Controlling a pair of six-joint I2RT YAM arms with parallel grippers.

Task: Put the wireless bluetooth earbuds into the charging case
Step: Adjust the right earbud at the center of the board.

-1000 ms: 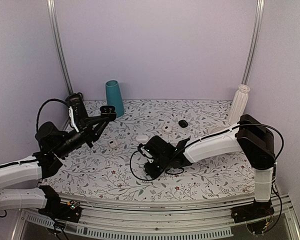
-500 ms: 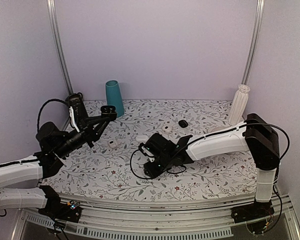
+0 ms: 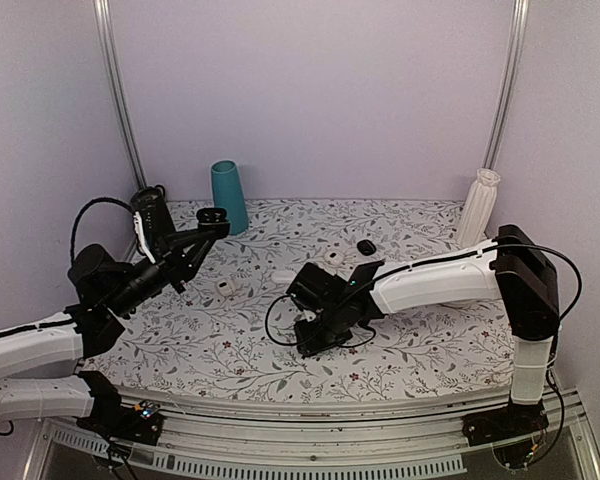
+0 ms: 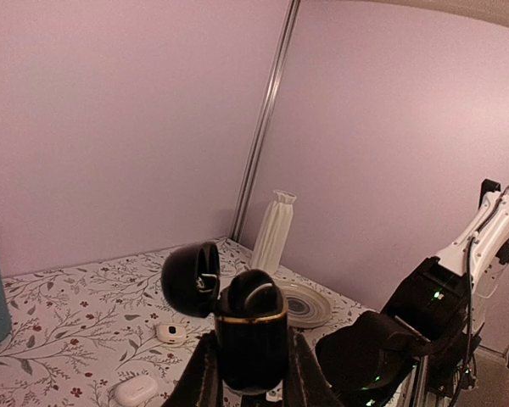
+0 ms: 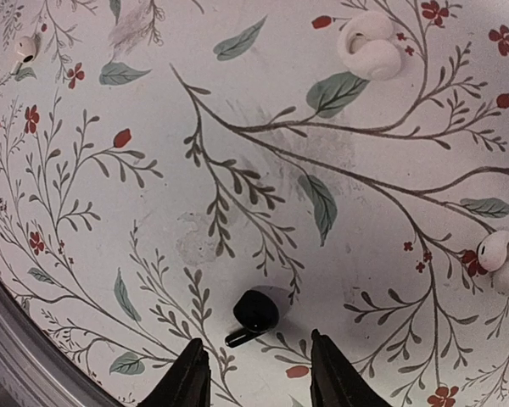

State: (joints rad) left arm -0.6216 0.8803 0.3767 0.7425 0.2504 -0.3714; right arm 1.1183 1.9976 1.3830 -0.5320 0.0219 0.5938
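On the floral table (image 5: 237, 127) under right claw (image 5: 254, 377): 1 black earbud (image 5: 254, 312) lying loose btwn half-spread fingers (image 5: 191, 377), not gripped. 3 white buds (image 5: 369, 47) nearby. Up left, 1 charging case (image 4: 250, 339), lid (image 4: 191, 278) open, pinched tight in left claw (image 4: 250, 386).

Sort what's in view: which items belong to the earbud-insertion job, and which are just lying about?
Job: charging case, lid open, held in left end effector; black earbud on the table under the open right end effector.
Lying about: white earbuds, white cases, teal cup, white vase, plate.
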